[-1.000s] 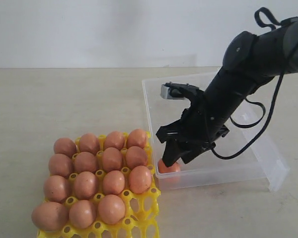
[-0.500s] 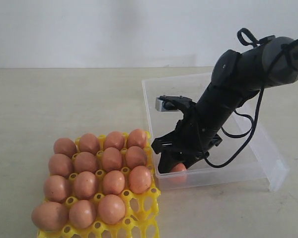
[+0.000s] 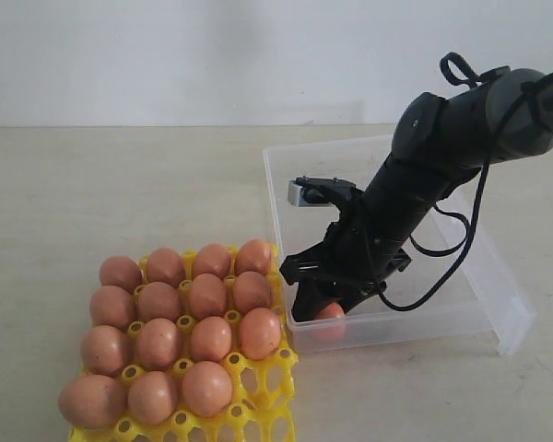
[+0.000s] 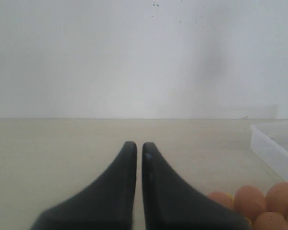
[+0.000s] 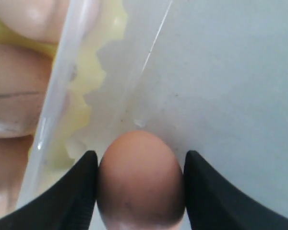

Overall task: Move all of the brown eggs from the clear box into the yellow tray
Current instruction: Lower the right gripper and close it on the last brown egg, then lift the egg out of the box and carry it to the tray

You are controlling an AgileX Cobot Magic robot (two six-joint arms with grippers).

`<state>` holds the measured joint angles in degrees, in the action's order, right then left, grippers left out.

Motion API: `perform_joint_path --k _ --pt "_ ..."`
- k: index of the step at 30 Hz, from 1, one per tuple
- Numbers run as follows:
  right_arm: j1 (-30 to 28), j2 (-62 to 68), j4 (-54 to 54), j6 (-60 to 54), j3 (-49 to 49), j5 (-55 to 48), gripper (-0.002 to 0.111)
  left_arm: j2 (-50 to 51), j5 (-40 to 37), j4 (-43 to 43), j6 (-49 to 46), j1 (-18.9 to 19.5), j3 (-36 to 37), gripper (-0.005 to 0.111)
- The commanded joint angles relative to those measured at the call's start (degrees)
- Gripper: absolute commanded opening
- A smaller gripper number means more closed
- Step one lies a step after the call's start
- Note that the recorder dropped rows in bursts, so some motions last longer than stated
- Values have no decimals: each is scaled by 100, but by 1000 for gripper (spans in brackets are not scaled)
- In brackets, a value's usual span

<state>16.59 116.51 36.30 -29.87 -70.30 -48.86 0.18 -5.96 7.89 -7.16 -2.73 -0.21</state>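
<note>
One brown egg [image 3: 330, 313] [image 5: 140, 179] lies in the near left corner of the clear box [image 3: 461, 308], against the wall. My right gripper [image 3: 319, 311] [image 5: 141, 155] reaches down into that corner, its two fingers pressed to the egg's sides, so it is shut on it. The yellow tray [image 3: 263, 416] sits just left of the box with several brown eggs [image 3: 194, 322] in its cups. My left gripper [image 4: 135, 146] is shut with nothing in it, held well above the tabletop, and does not appear in the exterior view.
A few cups at the tray's front right [image 3: 258, 382] hold no egg. The box's clear flap [image 3: 516, 322] hangs at its right side. In the right wrist view the tray edge [image 5: 81, 115] shows through the box wall. A pale wall stands behind the table.
Over the last second my right gripper dropped from just above the egg down around it in the box corner. In the last half second it has barely moved.
</note>
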Motion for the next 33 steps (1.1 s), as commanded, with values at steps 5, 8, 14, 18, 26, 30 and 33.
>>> perform_joint_path --k 5,8,14,18,26,30,33 --pt "-8 -263 -92 -72 -14 1214 0 -18 -7 2 -17 15 21 4" --pt "-8 -677 -44 97 -14 1911 0 -18 5 2 -17 15 21 4" --pt "-8 -1695 358 152 241 3446 0 -18 30 2 -17 15 21 4" --pt "61 -2330 454 -156 321 3868 0 -18 30 2 -17 15 21 4" --pt "1239 -3427 42 -743 1132 6825 0 -18 30 2 -17 15 21 4" --pt "1905 -3340 -415 225 2015 9535 0 -18 30 2 -17 15 21 4" --pt "2048 -3043 389 2020 2232 10268 0 -18 30 2 -17 15 21 4"
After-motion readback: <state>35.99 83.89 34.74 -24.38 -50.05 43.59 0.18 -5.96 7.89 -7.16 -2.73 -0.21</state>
